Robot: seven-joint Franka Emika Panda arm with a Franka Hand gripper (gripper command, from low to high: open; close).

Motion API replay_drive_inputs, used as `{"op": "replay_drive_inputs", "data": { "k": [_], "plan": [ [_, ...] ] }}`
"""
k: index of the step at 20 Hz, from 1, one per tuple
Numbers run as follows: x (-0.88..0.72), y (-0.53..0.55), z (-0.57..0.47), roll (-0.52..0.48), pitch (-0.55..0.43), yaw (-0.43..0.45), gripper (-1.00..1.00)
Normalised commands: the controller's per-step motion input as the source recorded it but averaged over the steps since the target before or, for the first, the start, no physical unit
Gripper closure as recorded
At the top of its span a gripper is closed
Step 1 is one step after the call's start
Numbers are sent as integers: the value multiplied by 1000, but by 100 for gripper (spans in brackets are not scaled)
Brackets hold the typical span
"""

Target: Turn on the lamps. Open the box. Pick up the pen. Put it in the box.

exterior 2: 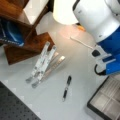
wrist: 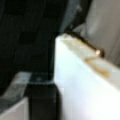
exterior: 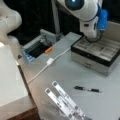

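Observation:
The box [exterior: 95,58] stands open at a front view's right, its beige compartments [exterior: 100,48] showing and the lid [exterior: 113,27] raised behind them. In a front view only its corner [exterior 2: 105,102] shows. My gripper [exterior: 93,37] hangs over the box's back edge, close to the lid. In the wrist view a dark finger [wrist: 41,100] sits beside the lid's pale edge [wrist: 82,82]. The black pen [exterior: 87,89] lies flat on the table, apart from the gripper; it shows in both front views [exterior 2: 66,88]. A white lamp [exterior 2: 65,11] looks bright, with a warm glow under it.
Long white strips [exterior: 65,102] lie crossed near the table's front [exterior 2: 43,62]. A white cable with a switch [exterior: 50,61] runs across the table. An orange item [exterior: 48,50] sits by a grey tray. A wooden shelf [exterior 2: 27,37] stands at a front view's left.

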Motion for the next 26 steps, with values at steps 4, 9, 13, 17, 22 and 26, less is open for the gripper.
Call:
{"op": "replay_drive_inputs", "data": {
  "k": [4, 9, 13, 17, 22, 26],
  "plan": [
    [17, 315, 0, 103, 167, -102, 100],
    [4, 373, -10, 62, 130, -120, -100],
    [-23, 321, -40, 13, 91, -94, -100],
    [-23, 222, -87, -10, 56, -92, -100],
    [-7, 96, -48, 6, 47, -99, -100],
    [-29, 68, -38, 6, 33, -105, -100]
  ]
}}
